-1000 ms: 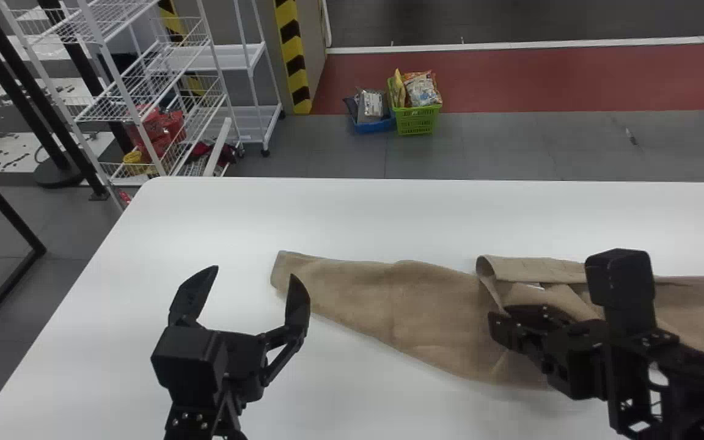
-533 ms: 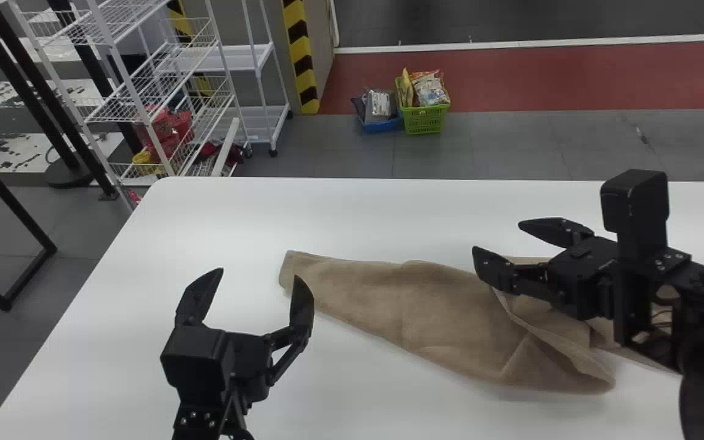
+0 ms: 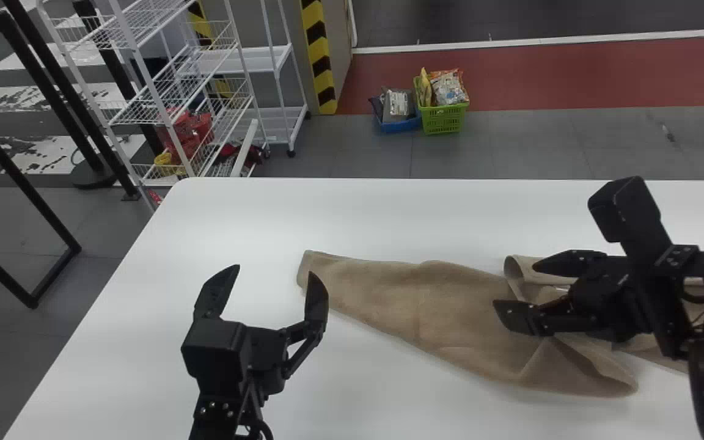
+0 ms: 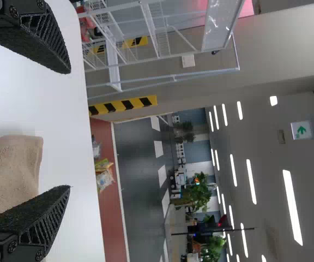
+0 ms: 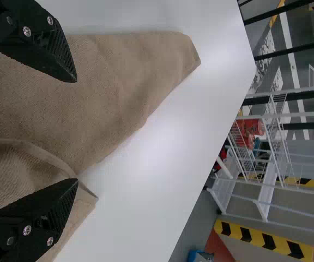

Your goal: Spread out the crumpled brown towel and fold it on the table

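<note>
Brown towel point(image 3: 425, 299) runs crosswise (narrow end left); both jaws gape wide, empty.

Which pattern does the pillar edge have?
The pillar edge has yellow and black bands, clearest in the head view.

I see plain sandy brown across the soft, rumpled cloth towel point(image 3: 401, 299) and plain white across the smooth flat table point(image 3: 113, 342). My left two-fingered gripper point(image 3: 274, 270) and right two-fingered gripper point(image 3: 515, 286) are both black, the left one's pads point(image 4: 40, 234) patterned with slanting ridges. Out past them I get a square-edged pillar band point(image 3: 320, 49) in slanted yellow and black stripes, a brick-red floor strip point(image 3: 572, 76) edged in white, grey floor tiles point(image 3: 511, 146), a lime-green plastic basket point(image 3: 442, 120), a blue plastic basket point(image 3: 399, 126) and white metal shelving point(image 3: 257, 60).
</note>
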Controlling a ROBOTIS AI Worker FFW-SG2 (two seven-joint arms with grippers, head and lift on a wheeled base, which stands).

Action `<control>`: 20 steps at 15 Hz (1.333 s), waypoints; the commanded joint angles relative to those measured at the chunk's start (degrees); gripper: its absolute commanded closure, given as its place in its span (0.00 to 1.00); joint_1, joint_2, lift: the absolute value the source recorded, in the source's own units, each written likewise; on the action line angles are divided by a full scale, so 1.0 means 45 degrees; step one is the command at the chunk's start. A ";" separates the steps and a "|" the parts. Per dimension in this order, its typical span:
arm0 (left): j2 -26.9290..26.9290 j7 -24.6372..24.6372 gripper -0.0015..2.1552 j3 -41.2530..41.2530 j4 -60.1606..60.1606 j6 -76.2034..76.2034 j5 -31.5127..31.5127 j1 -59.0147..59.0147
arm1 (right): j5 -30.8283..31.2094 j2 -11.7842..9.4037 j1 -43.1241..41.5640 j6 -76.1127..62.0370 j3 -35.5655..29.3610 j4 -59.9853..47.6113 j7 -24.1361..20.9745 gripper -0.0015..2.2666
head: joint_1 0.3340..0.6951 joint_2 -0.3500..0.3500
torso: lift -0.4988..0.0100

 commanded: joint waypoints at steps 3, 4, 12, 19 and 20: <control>-0.0020 0.0040 0.02 -0.0278 0.0039 0.0078 -0.0155 -0.0044 | 0.1922 -0.0082 -0.1008 0.0144 -0.0366 -0.0152 0.1179 0.09 | 1.00 0.69 | 0.73; -0.0020 0.0079 0.02 -0.0297 0.0020 0.0117 -0.0233 -0.0044 | 0.2274 -0.0121 -0.1164 0.0066 -0.0405 0.0102 0.1569 0.09 | 1.00 0.68 | 0.73; -0.0078 0.0098 0.02 -0.0473 -0.0137 0.0274 -0.0370 -0.0005 | 0.4481 -0.0394 -0.1125 -0.3723 -0.0073 0.1469 0.2624 0.02 | 1.00 0.64 | 0.73; -0.0078 0.0176 0.02 -0.0571 -0.0117 0.0508 -0.0585 -0.0005 | 0.4422 -0.0336 -0.2219 -0.3723 -0.0249 0.3715 0.1726 0.10 | 1.00 0.59 | 0.73; -0.0078 0.0176 0.02 -0.0571 -0.0098 0.0508 -0.0585 -0.0005 | 0.4403 -0.0296 -0.2336 -0.3684 -0.0249 0.3871 0.1726 0.10 | 1.00 0.59 | 0.73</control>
